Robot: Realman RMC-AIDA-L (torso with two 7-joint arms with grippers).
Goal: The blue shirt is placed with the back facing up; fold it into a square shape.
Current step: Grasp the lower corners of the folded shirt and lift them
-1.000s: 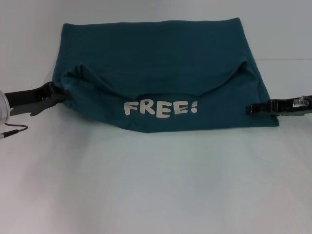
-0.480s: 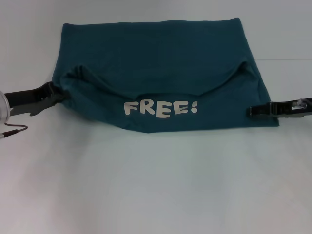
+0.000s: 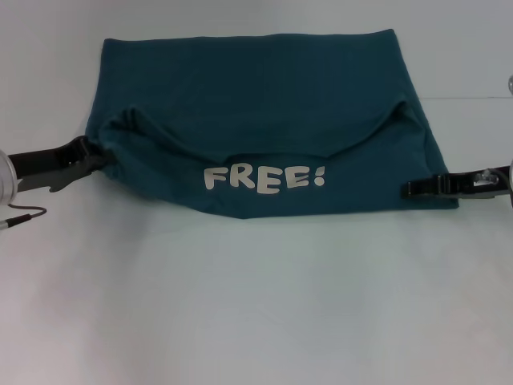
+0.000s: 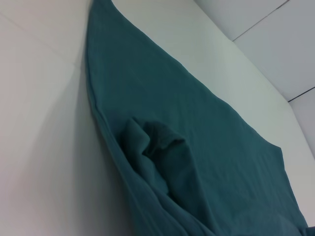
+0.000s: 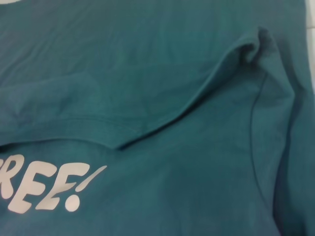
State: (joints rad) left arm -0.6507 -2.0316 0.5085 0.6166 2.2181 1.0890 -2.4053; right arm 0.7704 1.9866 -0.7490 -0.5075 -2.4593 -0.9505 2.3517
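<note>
The blue shirt (image 3: 256, 96) lies on the white table, its near part folded up and over so that the white "FREE!" lettering (image 3: 264, 178) faces up. My left gripper (image 3: 92, 154) sits at the shirt's left edge, where the cloth bunches into a small fold (image 4: 157, 140). At the near right corner of the shirt, my right gripper (image 3: 410, 189) lies low, its tip over the cloth. The right wrist view shows the folded flap (image 5: 147, 73) and part of the lettering (image 5: 44, 189) close up.
The white table (image 3: 256, 305) stretches wide in front of the shirt. A thin cable (image 3: 24, 215) lies at the left edge near my left arm. A seam in the table surface runs off to the right behind the shirt.
My right gripper has slid a little toward the table's near edge and slightly inward along the shirt's right corner. The left gripper and the shirt have stayed put.
</note>
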